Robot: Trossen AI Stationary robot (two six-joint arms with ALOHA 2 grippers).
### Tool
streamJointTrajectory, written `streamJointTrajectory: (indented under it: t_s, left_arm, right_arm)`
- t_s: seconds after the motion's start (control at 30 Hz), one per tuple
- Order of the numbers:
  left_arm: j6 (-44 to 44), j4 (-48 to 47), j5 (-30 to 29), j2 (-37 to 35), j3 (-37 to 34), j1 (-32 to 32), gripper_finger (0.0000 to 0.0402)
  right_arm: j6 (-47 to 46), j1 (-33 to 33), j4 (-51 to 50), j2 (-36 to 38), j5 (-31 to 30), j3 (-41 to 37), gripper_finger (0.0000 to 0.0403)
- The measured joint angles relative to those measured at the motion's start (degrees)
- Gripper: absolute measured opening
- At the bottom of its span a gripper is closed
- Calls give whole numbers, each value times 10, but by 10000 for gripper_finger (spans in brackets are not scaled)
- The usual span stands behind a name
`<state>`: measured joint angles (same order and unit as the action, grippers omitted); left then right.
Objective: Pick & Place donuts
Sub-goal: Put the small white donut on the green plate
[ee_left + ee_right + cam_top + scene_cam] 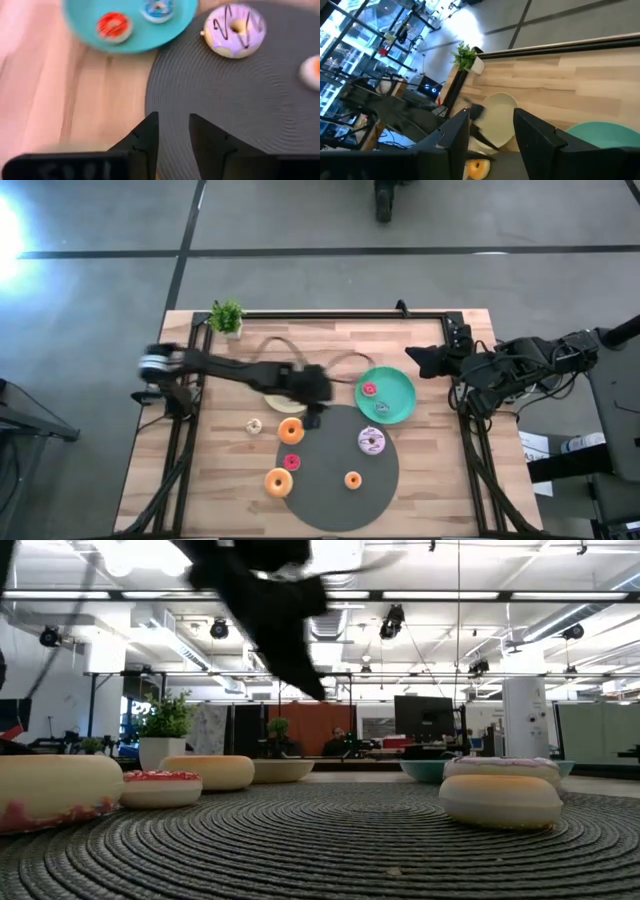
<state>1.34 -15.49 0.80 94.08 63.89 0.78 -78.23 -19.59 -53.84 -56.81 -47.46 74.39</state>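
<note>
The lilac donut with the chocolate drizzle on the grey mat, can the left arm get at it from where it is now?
Probably yes. The left gripper, open and empty, hangs over the mat's edge, and the lilac donut lies a short way off with bare mat between.

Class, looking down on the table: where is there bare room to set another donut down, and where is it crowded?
Bare wood lies right of the teal plate, and at the near left corner of the table. The grey mat is free along its near edge. It is crowded where the left gripper hangs over the orange donut.
</note>
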Motion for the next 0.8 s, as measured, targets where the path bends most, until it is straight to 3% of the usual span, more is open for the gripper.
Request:
streamJointTrajectory:
  t_s: [0.17,0.33,0.53,0.8]
  left_arm:
    - [142,16,-16,-170,-168,-11,78]
    - [179,-90,-24,-284,-238,-38,78]
    - [306,-202,-69,-346,-296,-66,78]
    - [378,-175,1,-401,-381,-65,78]
  right_arm:
    - [16,2,0,-5,29,-1,145]
    - [55,10,0,-45,78,-6,146]
    - [62,35,2,-99,124,-7,146]
    - [60,48,5,-123,165,-7,146]
